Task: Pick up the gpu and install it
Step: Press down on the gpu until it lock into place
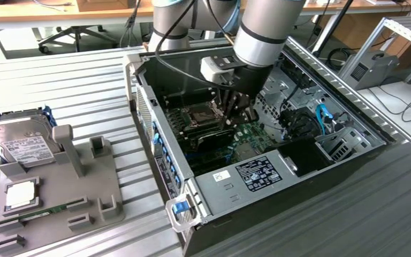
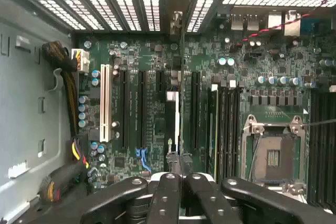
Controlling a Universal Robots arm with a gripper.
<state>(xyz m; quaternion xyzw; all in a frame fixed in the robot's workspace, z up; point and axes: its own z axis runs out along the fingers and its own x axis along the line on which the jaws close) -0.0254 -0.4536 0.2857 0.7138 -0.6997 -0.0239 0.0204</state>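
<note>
The gpu (image 2: 180, 103) stands edge-on as a thin dark card in a slot of the green motherboard (image 2: 152, 108). It runs from the rear bracket openings toward my fingers. In the exterior view it is the black card (image 1: 211, 140) deep inside the open computer case (image 1: 263, 176), right under the arm. My gripper (image 2: 181, 179) is shut, its black fingertips (image 2: 169, 187) meeting directly over the card's upper edge. They do not pinch the edge; whether they rest on it I cannot tell. The gripper (image 1: 228, 122) reaches down into the case.
An open CPU socket (image 2: 273, 156) and dark memory slots (image 2: 223, 129) lie beside the card. Cable bundles (image 2: 68, 171) run along the case wall. Outside the case, a grey fixture (image 1: 62, 198) holds a silver hard drive (image 1: 20, 142), a processor (image 1: 21, 195) and a RAM stick (image 1: 38, 215).
</note>
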